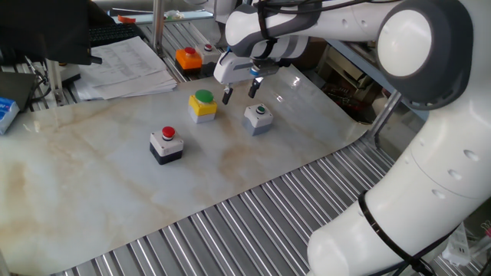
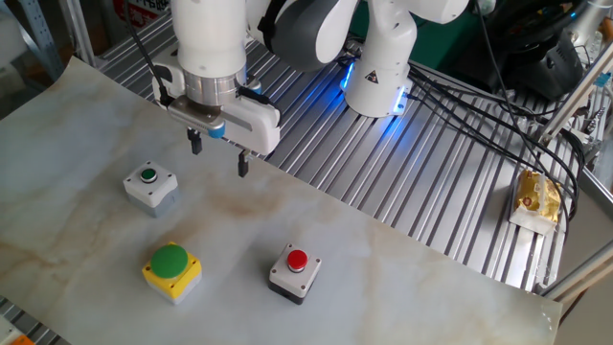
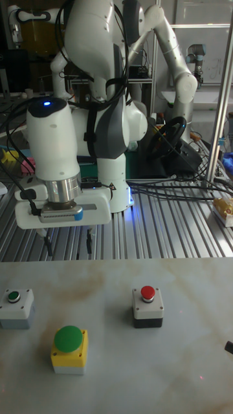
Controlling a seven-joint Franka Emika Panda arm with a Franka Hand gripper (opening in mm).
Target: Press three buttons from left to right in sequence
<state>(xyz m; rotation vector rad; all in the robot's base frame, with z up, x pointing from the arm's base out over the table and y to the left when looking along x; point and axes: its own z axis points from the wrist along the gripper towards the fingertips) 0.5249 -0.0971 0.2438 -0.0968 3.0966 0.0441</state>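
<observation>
Your gripper [image 1: 239, 92] hangs above the table in the upper middle of the one fixed view, between the green button [image 1: 202, 97] and the grey box [image 1: 258, 118], touching neither. Its fingers [image 2: 195, 145] stand wide apart with a clear gap, and they hold nothing.

No button looks pressed, so you are probably at the very start: the approach to the first press. In this view the red button [image 1: 167, 134] sits lowest and farthest left, the green one is up and to its right, and the grey box is right of that. If left to right is read from here, red comes first, so you need to carry the gripper down-left across the frame, centre it over the red cap and descend straight. Bringing the fingers together first would likely give a firmer pressing tip.

All three boxes stand upright with caps facing up. They look roughly square, with no marked long axis. The row itself runs from lower left to upper right.
</observation>
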